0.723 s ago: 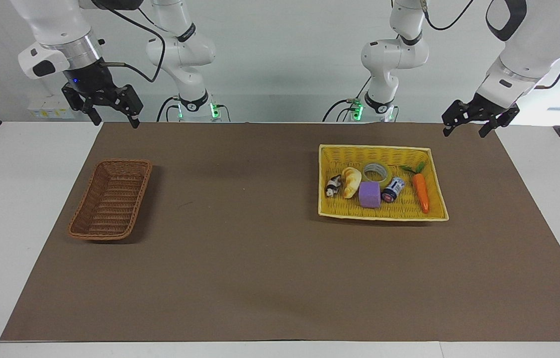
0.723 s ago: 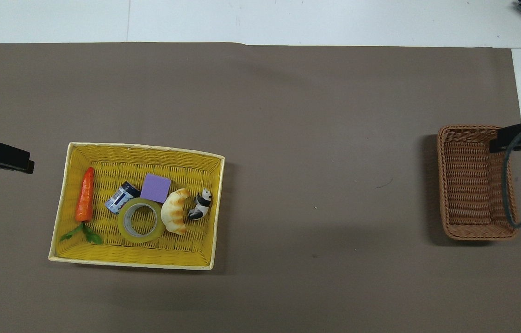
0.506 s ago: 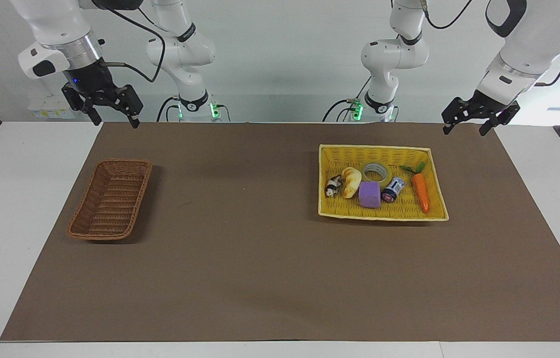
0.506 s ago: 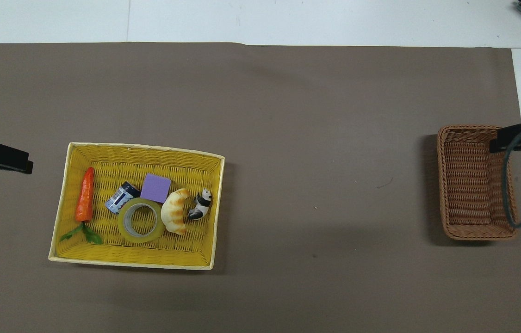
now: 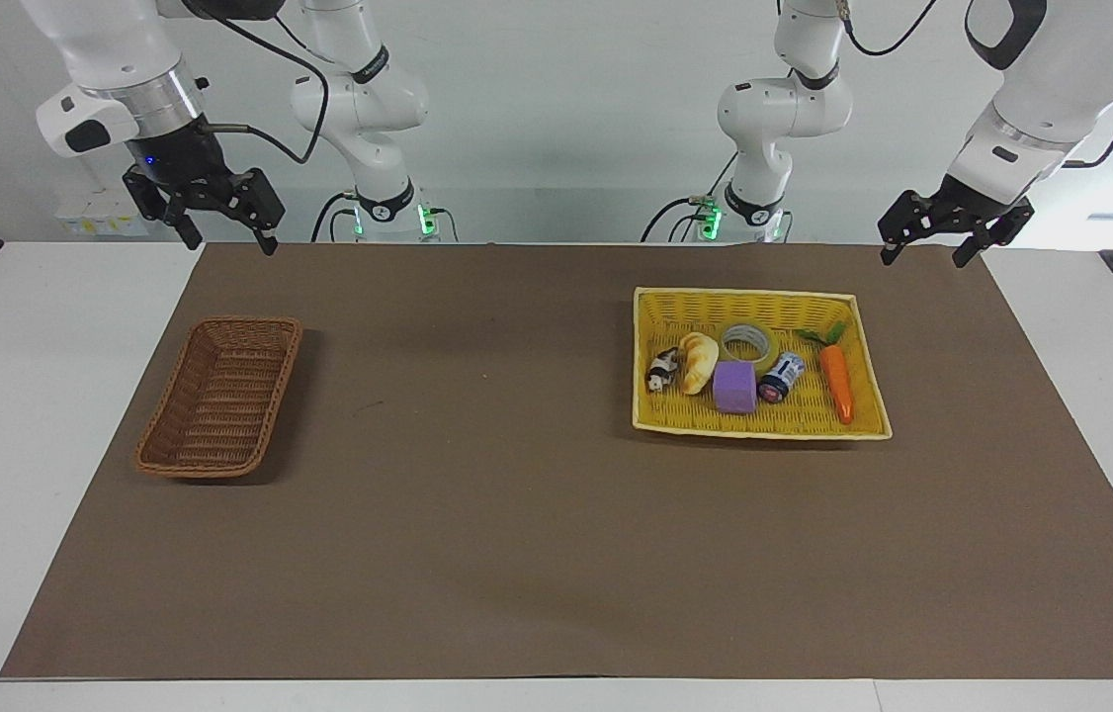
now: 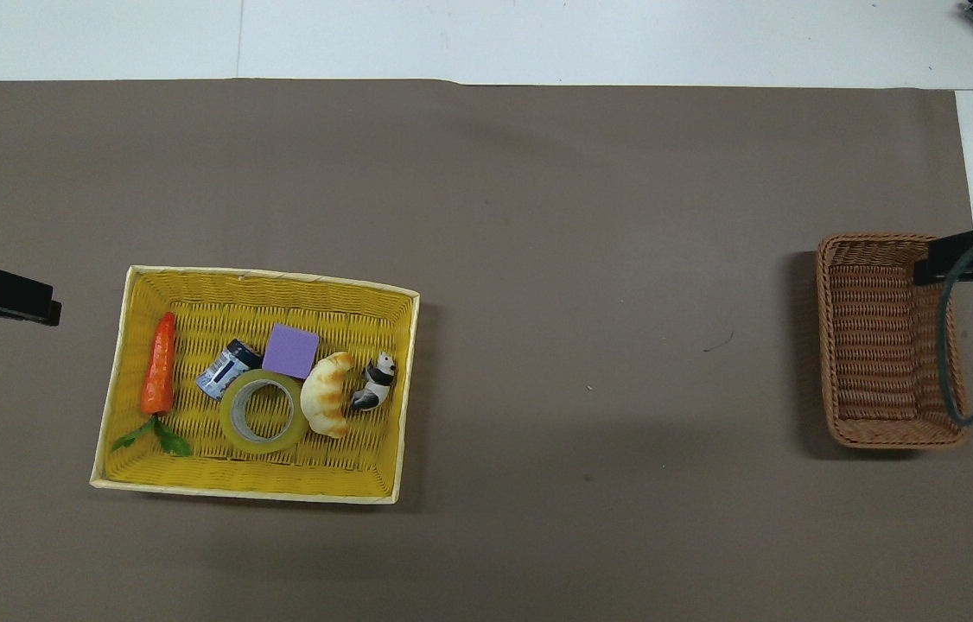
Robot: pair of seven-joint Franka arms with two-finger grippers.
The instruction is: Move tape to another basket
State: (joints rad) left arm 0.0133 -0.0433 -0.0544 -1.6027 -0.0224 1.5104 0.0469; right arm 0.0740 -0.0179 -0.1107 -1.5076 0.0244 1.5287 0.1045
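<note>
The right gripper (image 5: 224, 220) hangs in the air with its fingers spread and nothing between them, over the brown basket, at the right arm's end of the table; this looks like a waiting post from which it could receive or drop something there. That basket lies empty on the brown mat (image 5: 517, 514), well apart from everything else, so it reads as the destination. Toward the left arm's end sits the yellow tray basket (image 5: 655, 427), holding a small panda figure (image 5: 661, 371), a croissant (image 5: 698, 361), a purple cube (image 5: 735, 386), the tape (image 5: 749, 343), a small can (image 5: 781, 377) and a carrot (image 5: 836, 381). The tape lies flat, hole upward, on the tray's side nearer the robots, touching the croissant and the can, so a grasp across its wall from above seems the practical way in. The left gripper (image 5: 938, 235) hangs open-jawed and empty over the mat's end beside the tray, the natural arm for the pickup.
</note>
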